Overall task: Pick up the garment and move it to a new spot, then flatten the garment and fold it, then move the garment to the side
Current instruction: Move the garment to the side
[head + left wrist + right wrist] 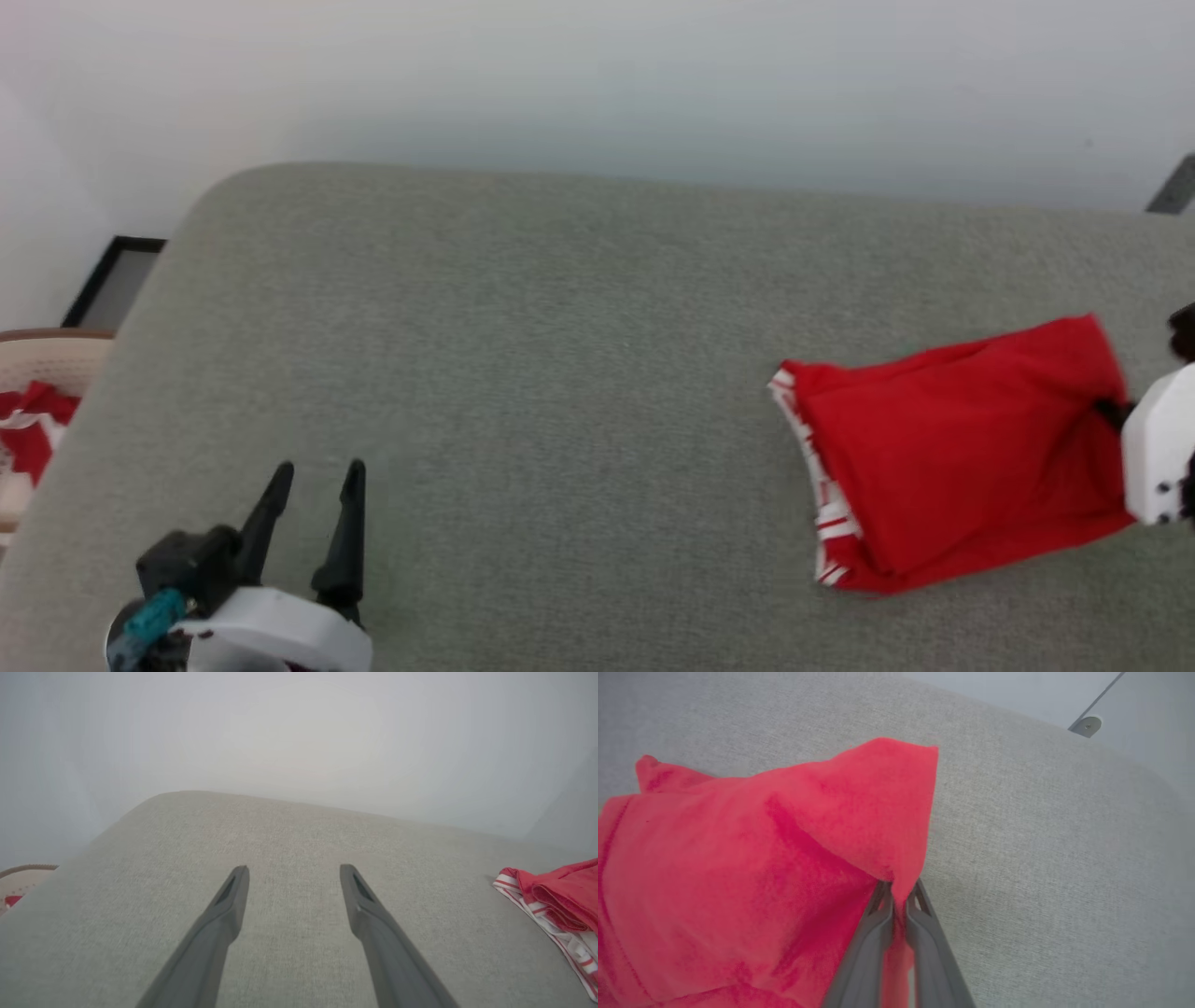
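Right pincer [899,887]: two dark fingers pressed together on a fold at the right end of the garment [752,868]. We count it clamped on the cloth, with the pinched edge standing in a soft peak.

Garment: red soft knit, folded to a rough oblong, with white-and-red striped trim at the end away from the grip. We place it near the right edge of the surface [560,327], its long axis running from the fingertips toward the middle.

Left pincer [317,471]: fingers wide apart, empty, by the front-left corner, well apart from the cloth. We judge the right arm far nearer for the move aside.

Surface: grey woven upholstery, matte, with rounded corners.
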